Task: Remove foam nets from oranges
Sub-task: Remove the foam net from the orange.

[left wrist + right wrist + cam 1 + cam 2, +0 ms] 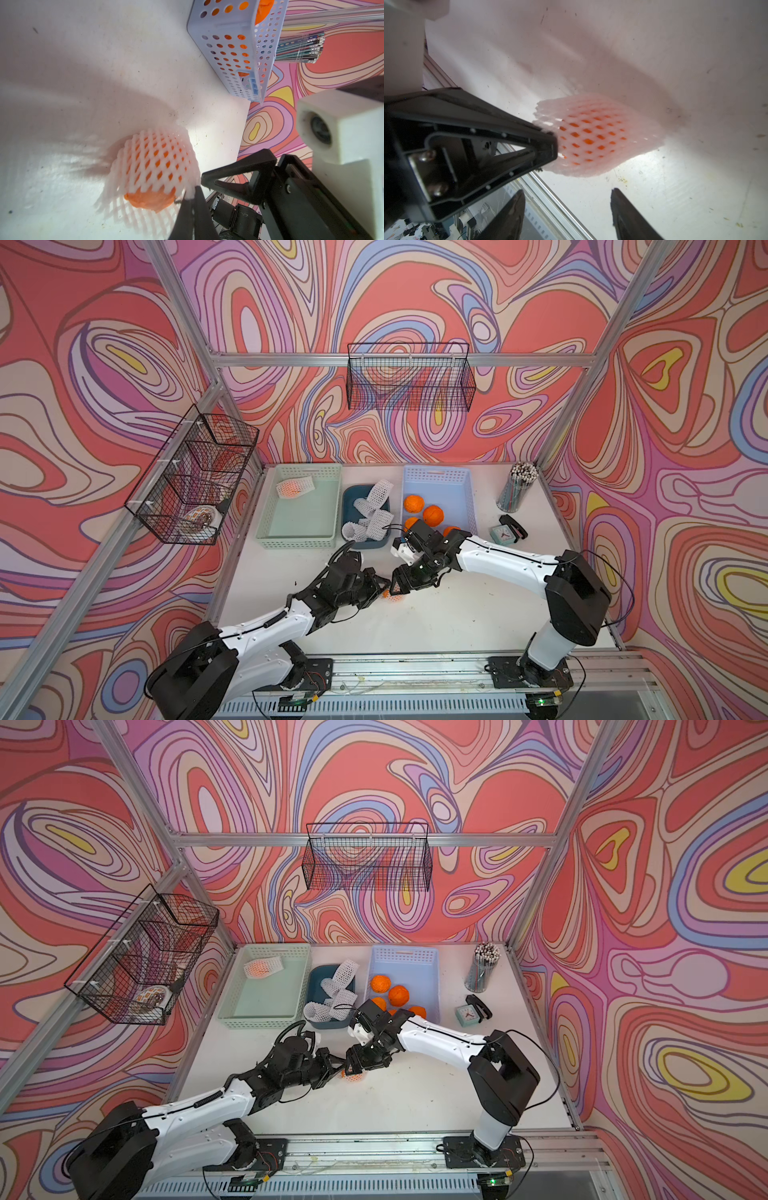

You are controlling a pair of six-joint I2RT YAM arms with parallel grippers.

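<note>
An orange in a white foam net [394,596] [352,1076] lies on the white table between the two arms. In the left wrist view the net [155,164] covers most of the orange [149,202], whose one end bulges out bare. My left gripper [192,194] [384,587] is shut on the edge of that net beside the bare end. My right gripper [566,192] [400,581] hangs open just above the net [598,137], nothing between its fingers. Bare oranges [432,514] sit in the pale blue basket [436,472]. Empty nets [372,510] fill the dark blue bin.
A green tray [297,540] at the back left holds another netted orange [291,488]. A pencil cup [517,487], a small clock [503,535] and a black stapler [514,524] stand at the back right. Wire baskets [409,377] [195,477] hang on the walls.
</note>
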